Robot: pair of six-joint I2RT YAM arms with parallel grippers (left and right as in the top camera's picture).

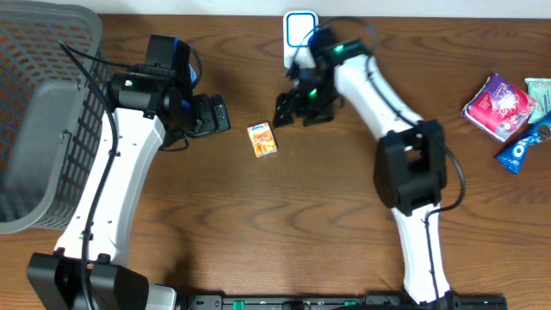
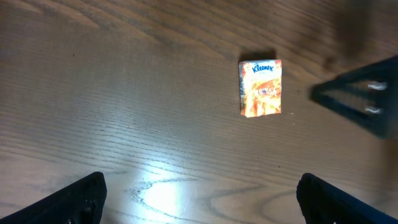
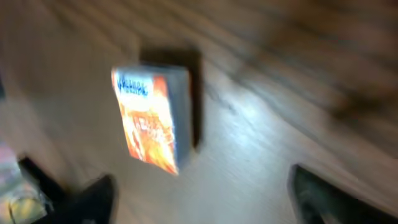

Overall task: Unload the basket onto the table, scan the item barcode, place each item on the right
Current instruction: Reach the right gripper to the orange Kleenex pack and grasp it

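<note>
1. Right tool [image 3: 199, 196] has its fingers spread apart and empty, close to the right of the tissue pack [image 1: 263, 139].
2. Left tool [image 2: 199, 199] gapes wide, empty, left of the tissue pack.
3. Tissue pack lies flat on the wooden surface [image 1: 327, 215].

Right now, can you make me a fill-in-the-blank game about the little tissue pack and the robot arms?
The brand name on the orange tissue pack is ____.
The pack lies on a table made of ____.
The grey basket stands beside the ____ arm.
The left gripper is empty and its jaws are ____.
Missing words: Kleenex; wood; left; open.
</note>
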